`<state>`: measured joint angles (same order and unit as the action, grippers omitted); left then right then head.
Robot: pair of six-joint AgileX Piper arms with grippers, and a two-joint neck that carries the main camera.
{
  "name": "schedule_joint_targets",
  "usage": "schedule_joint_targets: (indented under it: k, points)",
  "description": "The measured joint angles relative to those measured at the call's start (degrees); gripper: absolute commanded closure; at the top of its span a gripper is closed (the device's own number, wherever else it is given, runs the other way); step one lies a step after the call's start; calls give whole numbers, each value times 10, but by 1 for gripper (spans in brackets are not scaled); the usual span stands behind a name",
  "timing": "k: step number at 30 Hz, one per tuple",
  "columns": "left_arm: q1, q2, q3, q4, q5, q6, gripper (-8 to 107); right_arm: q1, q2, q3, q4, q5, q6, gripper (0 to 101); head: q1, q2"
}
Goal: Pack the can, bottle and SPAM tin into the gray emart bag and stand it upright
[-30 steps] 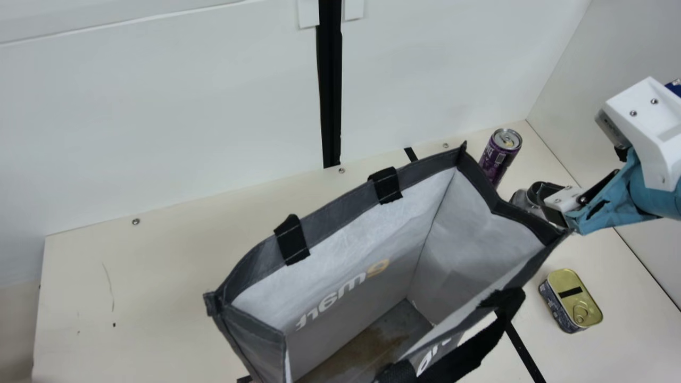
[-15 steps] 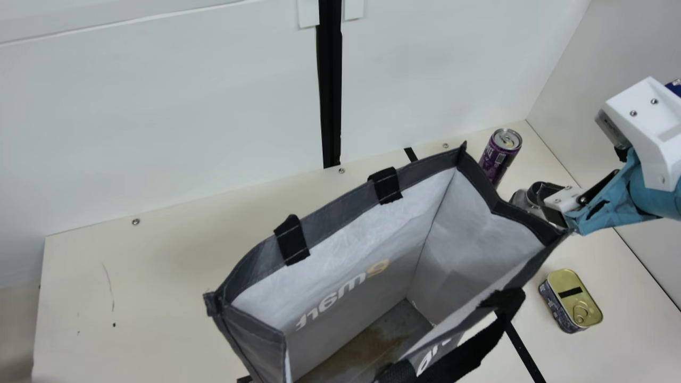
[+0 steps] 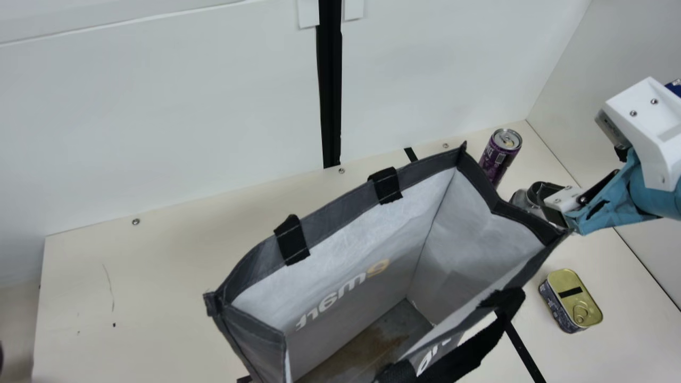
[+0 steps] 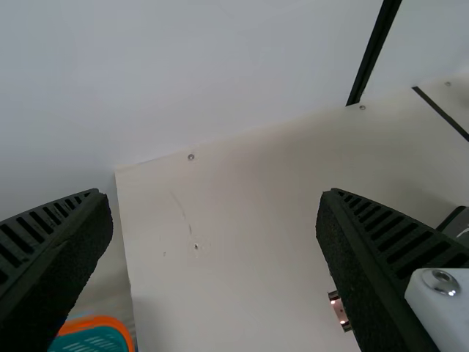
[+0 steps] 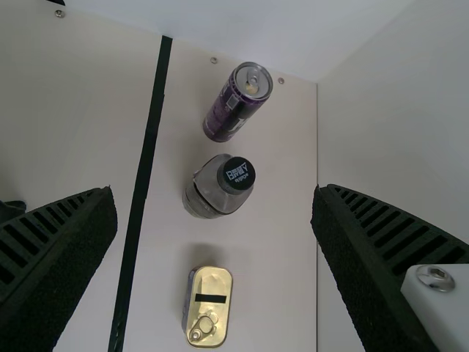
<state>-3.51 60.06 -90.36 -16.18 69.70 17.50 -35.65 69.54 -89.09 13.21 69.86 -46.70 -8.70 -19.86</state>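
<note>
The gray bag (image 3: pixel 479 266) stands upright with its mouth open and its inside bare. Beyond its far right corner is the purple can (image 3: pixel 500 157), upright. My right gripper (image 3: pixel 550 205) is over the bottle (image 3: pixel 520 198), partly covering it. To the bag's right lies the SPAM tin (image 3: pixel 577 303), ring-pull lid up. In the right wrist view my right gripper (image 5: pixel 212 213) is open above the bottle (image 5: pixel 220 187), between the can (image 5: pixel 238 103) and the tin (image 5: pixel 209 304). My left gripper (image 4: pixel 212 213) is open in the left wrist view, with nothing between its fingers.
In the left wrist view, an orange-rimmed basket (image 4: pixel 106 320) is off the table's left edge. White walls (image 3: pixel 186 106) close the back and right. Bare cream table (image 3: pixel 149 287) lies left of the bag.
A dark sliver has come in at the main view's left edge, low down. The bag, can, bottle, tin and right arm have stayed still.
</note>
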Motion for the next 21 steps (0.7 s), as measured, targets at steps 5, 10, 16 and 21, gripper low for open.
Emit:
schedule_joint_targets:
  k: [5, 10, 16, 21]
  points:
    - [-29, 19, -31, 5, 1, -8, 9, 0, 0, 0, 0, 0, 0, 6, 0, -1]
    - [-68, 41, -62, 21, -3, -24, 9, 0, 0, 0, 0, 0, 0, 6, 0, -1]
    - [-117, 68, -98, 39, -8, -46, 9, 0, 0, 0, 0, 0, 0, 6, 0, -1]
    - [-158, 91, -129, 56, -10, -63, 9, 0, 0, 0, 0, 0, 0, 6, 0, 0]
